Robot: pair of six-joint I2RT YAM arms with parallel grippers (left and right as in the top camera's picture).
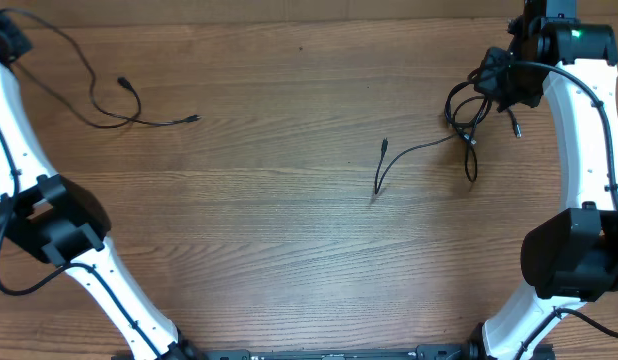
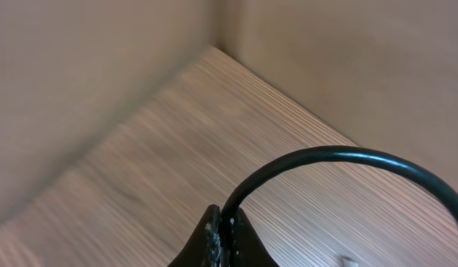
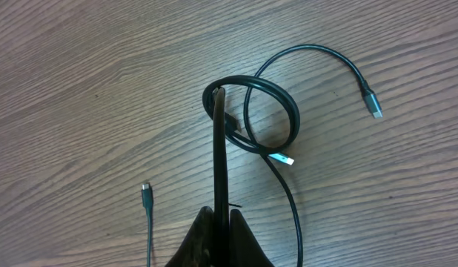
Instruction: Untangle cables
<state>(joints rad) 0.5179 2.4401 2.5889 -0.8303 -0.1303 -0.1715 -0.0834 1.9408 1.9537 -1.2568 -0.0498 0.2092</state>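
From above, the right tool (image 1: 497, 82) sat at two o'clock on the wooden surface (image 1: 289, 250) with a knot of black cord under it. Whether it gripped anything was lost in that view. The right wrist camera settled it. Its fingers (image 3: 218, 148) were pressed flat together, their tips pinched on the rim of a small coil (image 3: 277, 111) of about two turns.

Only that close view showed three plug ends plainly:
- a silvery plug (image 3: 286, 159) at the coil's five o'clock
- a grey plug (image 3: 373, 104) on a strand arcing off toward three o'clock
- a third plug (image 3: 146, 191) lying apart at eight o'clock

The overhead view alone showed that this last plug belonged to a trailing cord (image 1: 414, 152). It ran from the knot toward the middle of the surface and folded into a narrow V.

The left tool (image 2: 223, 216) was nearly off the overhead picture, at ten o'clock. Its own camera showed it clamped narrow on a black cord (image 2: 347, 154) that arched up and away to the right. Behind it two plain walls (image 2: 81, 81) met at the surface's corner. From above, that left cord (image 1: 94, 85) trailed loose across the surface and showed two plug ends.

I counted two white arms (image 1: 24, 150), two tools and five plug ends. There seemed to be three cords, though the knot hid where each began.
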